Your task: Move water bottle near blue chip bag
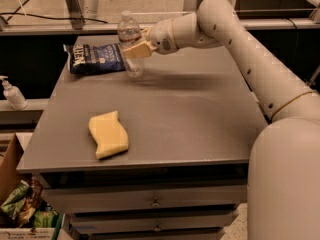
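Claw [135,50] at desk's far left part, clamped on water bottle [129,33] around its middle. Bottle roughly upright, slightly tilted, cap up, base low over grey desk [200,114]; contact with surface unclear. Bottle just beside right edge of blue chip bag [95,59], lying flat. Yellow sponge [108,134] near front, well apart.

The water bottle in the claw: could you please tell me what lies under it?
Bare grey table lies under the water bottle, just beside the blue chip bag. The claw grips its middle. Whether its base touches the table cannot be seen.
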`<state>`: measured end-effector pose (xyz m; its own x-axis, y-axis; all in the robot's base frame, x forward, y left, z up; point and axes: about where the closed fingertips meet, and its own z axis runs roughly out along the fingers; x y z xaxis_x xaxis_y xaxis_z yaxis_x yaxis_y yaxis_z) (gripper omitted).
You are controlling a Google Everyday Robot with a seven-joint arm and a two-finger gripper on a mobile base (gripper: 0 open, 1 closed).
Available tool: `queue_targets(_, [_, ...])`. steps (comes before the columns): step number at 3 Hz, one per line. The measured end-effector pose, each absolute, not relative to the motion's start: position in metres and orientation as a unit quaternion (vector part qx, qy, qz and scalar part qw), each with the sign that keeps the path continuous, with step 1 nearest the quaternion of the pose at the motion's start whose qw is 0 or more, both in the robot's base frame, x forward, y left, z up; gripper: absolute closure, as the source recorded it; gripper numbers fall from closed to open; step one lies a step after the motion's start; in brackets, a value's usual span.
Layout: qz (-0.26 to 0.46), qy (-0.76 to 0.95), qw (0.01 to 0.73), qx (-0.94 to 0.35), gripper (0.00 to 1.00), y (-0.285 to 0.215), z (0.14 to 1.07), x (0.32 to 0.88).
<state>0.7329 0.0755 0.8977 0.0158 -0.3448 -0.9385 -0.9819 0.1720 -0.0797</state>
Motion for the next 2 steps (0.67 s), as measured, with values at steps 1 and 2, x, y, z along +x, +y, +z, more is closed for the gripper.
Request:
queue_targets(1, [0.342, 0.616, 0.457, -0.543, 1.00, 0.0720, 0.8902, 0.7344])
queue_targets(2, [0.338, 0.622, 0.452, -0.543, 1.00, 0.0682, 0.8883, 0.7359])
